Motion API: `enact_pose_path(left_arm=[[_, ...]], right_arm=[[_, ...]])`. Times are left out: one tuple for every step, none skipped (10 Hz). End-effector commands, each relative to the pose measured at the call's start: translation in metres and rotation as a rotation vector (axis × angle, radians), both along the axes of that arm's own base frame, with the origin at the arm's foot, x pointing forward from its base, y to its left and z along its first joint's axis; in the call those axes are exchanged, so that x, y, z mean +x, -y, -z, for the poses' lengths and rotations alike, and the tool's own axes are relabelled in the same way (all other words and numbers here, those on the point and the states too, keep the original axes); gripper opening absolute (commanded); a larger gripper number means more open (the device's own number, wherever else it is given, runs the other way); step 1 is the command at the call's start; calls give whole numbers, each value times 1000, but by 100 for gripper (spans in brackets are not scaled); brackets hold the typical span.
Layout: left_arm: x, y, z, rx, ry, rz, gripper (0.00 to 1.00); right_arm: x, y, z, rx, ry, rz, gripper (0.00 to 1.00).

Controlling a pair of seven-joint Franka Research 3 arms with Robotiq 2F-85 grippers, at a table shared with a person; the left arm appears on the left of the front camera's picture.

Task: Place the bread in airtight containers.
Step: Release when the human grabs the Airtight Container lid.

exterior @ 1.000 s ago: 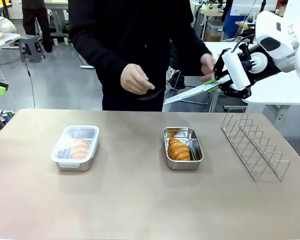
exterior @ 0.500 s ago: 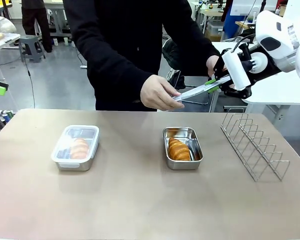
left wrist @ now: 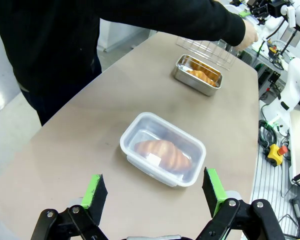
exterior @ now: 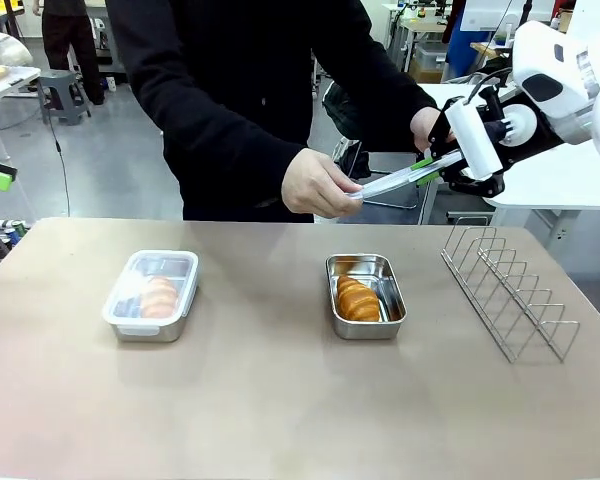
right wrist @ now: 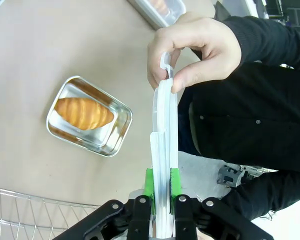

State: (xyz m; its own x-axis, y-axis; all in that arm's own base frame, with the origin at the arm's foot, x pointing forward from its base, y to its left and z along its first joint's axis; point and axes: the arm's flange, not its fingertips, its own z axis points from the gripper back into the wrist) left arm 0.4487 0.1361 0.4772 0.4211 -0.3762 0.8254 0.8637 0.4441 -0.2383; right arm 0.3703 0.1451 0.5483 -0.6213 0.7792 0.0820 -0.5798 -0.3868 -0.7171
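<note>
The right gripper [right wrist: 161,184] pinches a clear lid [right wrist: 164,150] edge-on above the table [exterior: 280,400] while a hand [exterior: 318,185] grips its far end, the left gripper [left wrist: 153,191] spread above the lidded pan [exterior: 152,293] with one croissant [left wrist: 161,151], the other croissant [exterior: 358,299] lying in the open pan [exterior: 366,296].

Shiny steel open pan [exterior: 366,297] gleaming, clear plastic lid [right wrist: 164,150] translucent and smooth, matt beige table [exterior: 280,400], thin wire rack [exterior: 508,290], glossy ridged croissant [exterior: 358,300].
</note>
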Motion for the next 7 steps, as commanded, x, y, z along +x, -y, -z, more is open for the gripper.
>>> enact_pose_path(left_arm=[[-1,2,-2,-6,12,11,100],[-1,2,-2,-6,12,11,100],[-1,2,-2,-6,12,11,100],[-1,2,-2,-6,12,11,100],[-1,2,-2,-6,12,11,100],[-1,2,-2,-6,12,11,100],[-1,2,-2,-6,12,11,100]], right_arm=[[-2,-1,-3,7,5,1,0],[-2,-1,-3,7,5,1,0],[-2,-1,-3,7,5,1,0],[-2,-1,-3,7,5,1,0],[-2,-1,-3,7,5,1,0],[0,1,0,0,0,2,72],[-1,3,-10,44,1,35,72]])
